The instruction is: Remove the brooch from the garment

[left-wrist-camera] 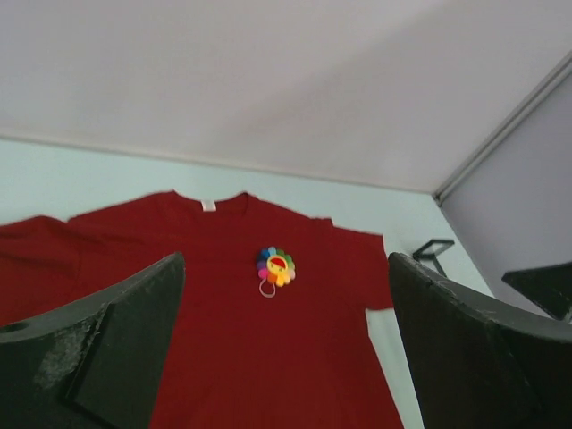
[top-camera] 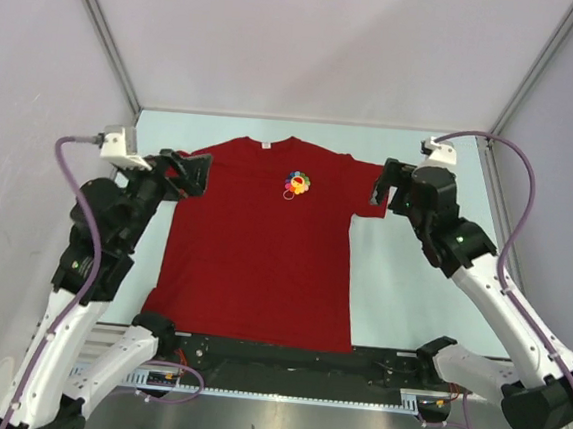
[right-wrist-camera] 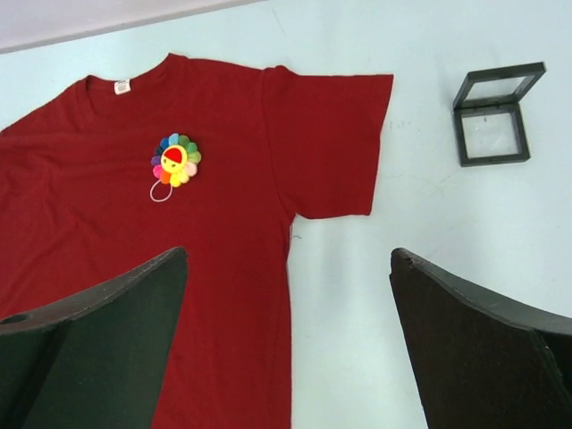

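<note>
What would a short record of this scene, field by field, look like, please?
garment: dark-red T-shirt spread flat on the table, collar away from the arms
brooch: multicoloured flower on the chest, not yet removed
left tool: open, empty, by the left sleeve
right tool: open, empty, by the right sleeve
black case: open, on the table past the right sleeve

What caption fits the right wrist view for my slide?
Open right gripper faces red T-shirt bearing flower brooch; open black case lies nearby.

1 garment (top-camera: 251,272), 1 brooch (top-camera: 297,182), 1 case (right-wrist-camera: 494,116)
</note>
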You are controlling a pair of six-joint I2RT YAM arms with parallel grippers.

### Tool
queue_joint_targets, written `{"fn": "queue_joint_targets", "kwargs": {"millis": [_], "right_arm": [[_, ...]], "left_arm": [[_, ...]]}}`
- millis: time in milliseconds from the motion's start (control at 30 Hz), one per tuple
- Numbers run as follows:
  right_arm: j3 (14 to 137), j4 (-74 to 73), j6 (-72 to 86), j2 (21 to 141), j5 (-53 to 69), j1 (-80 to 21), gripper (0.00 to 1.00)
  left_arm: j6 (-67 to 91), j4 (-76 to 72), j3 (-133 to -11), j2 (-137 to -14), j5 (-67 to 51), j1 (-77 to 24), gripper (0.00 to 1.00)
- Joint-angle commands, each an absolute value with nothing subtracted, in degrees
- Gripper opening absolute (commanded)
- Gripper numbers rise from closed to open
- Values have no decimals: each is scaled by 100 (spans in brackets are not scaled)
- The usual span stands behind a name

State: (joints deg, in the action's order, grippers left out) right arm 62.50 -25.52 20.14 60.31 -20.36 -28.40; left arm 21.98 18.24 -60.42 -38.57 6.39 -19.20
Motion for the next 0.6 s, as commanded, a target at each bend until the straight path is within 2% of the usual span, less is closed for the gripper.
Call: {"fn": "queue_joint_targets", "kwargs": {"millis": [0, 167, 300, 567], "right_arm": [[6583, -2066, 2276, 6459, -2680, -3093, 100], [7082, -1477, 3117, 7890, -3497, -3401, 100], [7777, -1311, 3165, 9007, -3525, -3559, 99], [8129, 307, 3252, 10693, -1970, -3297, 100]], "left_arm": [[2372, 1855, -6056, -4244, 81, -1881, 100], [2663, 1337, -6047, -5218, -570, -1881, 100], [2856, 880, -6143, -5931, -844, -1881, 100], [3365, -217, -6100, -7030, -580, -1881, 91]]}}
